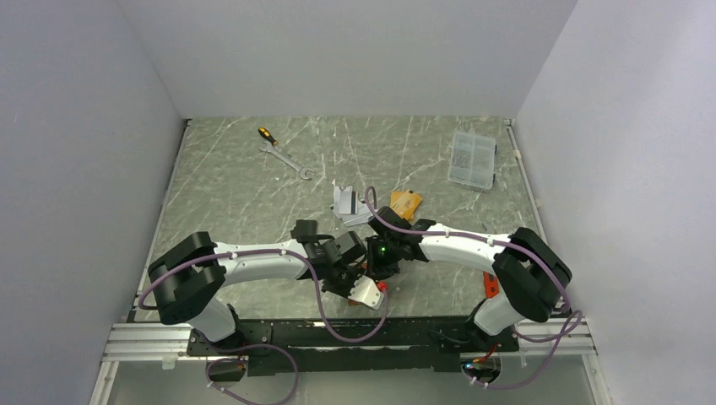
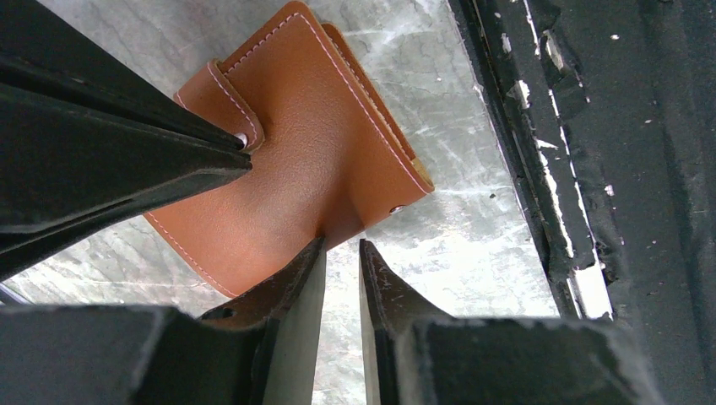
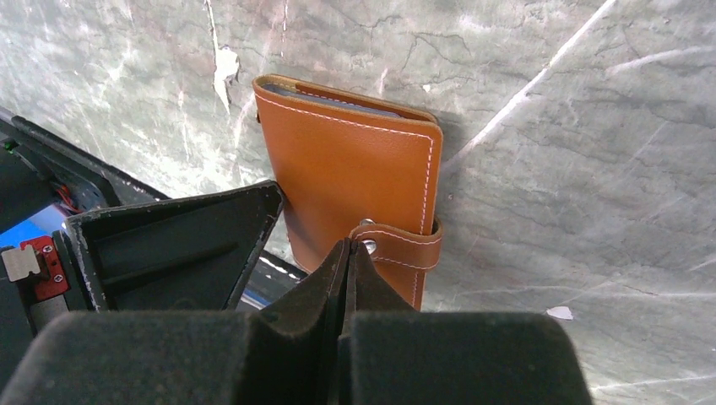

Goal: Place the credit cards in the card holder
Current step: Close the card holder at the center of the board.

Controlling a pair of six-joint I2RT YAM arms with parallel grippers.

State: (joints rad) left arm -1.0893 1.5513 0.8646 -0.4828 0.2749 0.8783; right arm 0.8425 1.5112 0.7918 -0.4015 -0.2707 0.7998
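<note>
left arm (image 1: 253, 263) bent inward | left gripper (image 2: 342, 246) jaws slightly apart | right arm (image 1: 464, 243) bent inward | right gripper (image 3: 349, 247) jaws pressed together

The card holder (image 3: 346, 160) sits at the middle of the tabletop's (image 1: 236, 194) near edge, between my two claws. My left claw (image 2: 340, 253) is on its left, with the fingertips at its edge. My right claw (image 3: 350, 253) is on its right, tips touching the strap (image 3: 405, 249) that wraps over its side. Behind them, toward the middle of the tabletop, the credit cards (image 1: 406, 202) lie flat, with more cards just to their left. Farther back and to the left lies a wrench (image 1: 287, 159), with a screwdriver (image 1: 267, 134) just behind it. A compartment box (image 1: 473, 159) sits near the far right corner.
</note>
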